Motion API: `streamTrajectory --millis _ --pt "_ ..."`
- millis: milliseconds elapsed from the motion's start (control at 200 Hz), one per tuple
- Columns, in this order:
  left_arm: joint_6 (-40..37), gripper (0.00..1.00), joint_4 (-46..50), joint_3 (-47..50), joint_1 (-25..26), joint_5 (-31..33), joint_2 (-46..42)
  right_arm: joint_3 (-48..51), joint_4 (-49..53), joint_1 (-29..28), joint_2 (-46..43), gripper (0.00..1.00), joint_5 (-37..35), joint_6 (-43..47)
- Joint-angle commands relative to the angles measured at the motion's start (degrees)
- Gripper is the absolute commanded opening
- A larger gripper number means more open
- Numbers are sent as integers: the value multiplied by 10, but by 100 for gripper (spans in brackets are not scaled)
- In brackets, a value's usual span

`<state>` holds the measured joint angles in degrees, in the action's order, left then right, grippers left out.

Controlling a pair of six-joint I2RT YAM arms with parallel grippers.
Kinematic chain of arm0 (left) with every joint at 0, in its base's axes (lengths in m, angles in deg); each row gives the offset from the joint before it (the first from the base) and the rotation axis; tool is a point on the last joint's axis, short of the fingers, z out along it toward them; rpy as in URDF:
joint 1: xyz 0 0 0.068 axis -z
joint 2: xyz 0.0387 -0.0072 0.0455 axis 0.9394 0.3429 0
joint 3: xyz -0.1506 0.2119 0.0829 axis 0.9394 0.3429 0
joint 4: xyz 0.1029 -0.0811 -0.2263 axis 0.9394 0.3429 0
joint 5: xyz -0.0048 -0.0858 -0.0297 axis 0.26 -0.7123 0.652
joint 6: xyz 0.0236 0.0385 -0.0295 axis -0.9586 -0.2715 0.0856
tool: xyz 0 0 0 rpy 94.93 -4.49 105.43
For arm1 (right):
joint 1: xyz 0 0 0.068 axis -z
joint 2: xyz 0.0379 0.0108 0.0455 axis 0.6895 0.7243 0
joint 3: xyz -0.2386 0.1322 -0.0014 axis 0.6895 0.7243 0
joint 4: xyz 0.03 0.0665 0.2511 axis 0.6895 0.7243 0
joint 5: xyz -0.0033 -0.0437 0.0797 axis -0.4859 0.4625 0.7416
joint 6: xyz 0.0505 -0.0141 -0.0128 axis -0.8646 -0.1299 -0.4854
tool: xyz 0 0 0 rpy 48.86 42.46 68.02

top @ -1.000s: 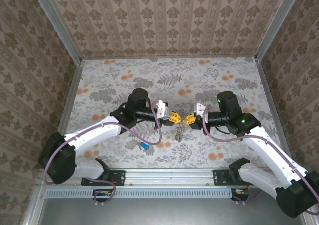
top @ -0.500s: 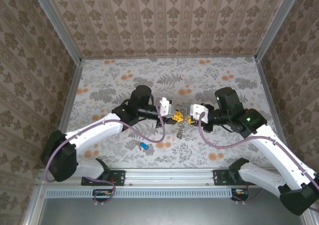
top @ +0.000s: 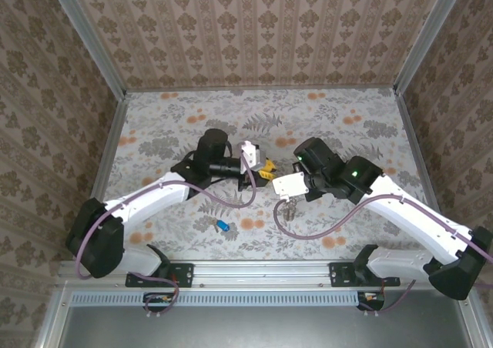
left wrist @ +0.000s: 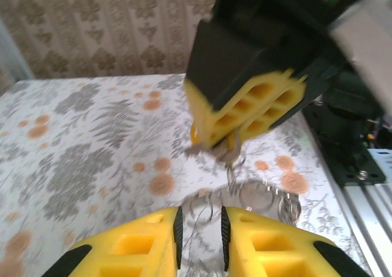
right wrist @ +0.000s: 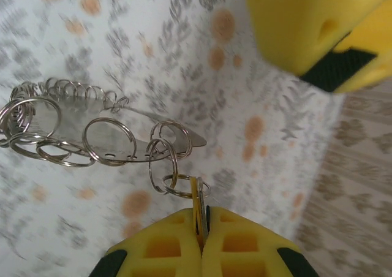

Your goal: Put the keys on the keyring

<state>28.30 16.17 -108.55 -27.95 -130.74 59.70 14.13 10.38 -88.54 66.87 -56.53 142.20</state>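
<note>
White left arm [top: 150, 200] reaches from near-left base toward centre, elbow bent. Yellow-padded left tool [left wrist: 200, 229] level, pads narrowly apart. White right arm [top: 404, 212] sweeps in from right. Yellow-padded right tool [right wrist: 201, 240] angled down, pads pressed together on yellow-headed metal key [right wrist: 199, 204]. Tools close, not touching.

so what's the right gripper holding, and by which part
The right gripper is shut on what looks like the yellow-headed key, seen edge-on and pinched by its head. The keyring of linked loops dangles from it, ungripped.
</note>
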Motion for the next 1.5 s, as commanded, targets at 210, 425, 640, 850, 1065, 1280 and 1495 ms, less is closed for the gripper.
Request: streamTrajectory --millis 210,425,640,850,1065,1280,1495 --pt "113 37 -64 109 -64 146 -113 -17 -154 -30 -13 0 -137 226" --pt "181 53 43 121 -118 263 -181 -65 -153 -36 46 0 -125 217" --pt "266 71 135 124 -177 334 -233 -121 -136 -55 104 0 -90 131" --pt "307 76 177 143 -224 357 -266 -144 -146 -88 147 0 -48 69" --pt "240 76 116 180 -228 286 -317 -181 -162 -84 184 0 44 -86" --pt "174 75 121 192 -228 227 -345 -156 -188 -81 207 0 115 -204" --pt "149 76 69 220 -212 111 -355 -132 -171 -75 198 0 150 -223"
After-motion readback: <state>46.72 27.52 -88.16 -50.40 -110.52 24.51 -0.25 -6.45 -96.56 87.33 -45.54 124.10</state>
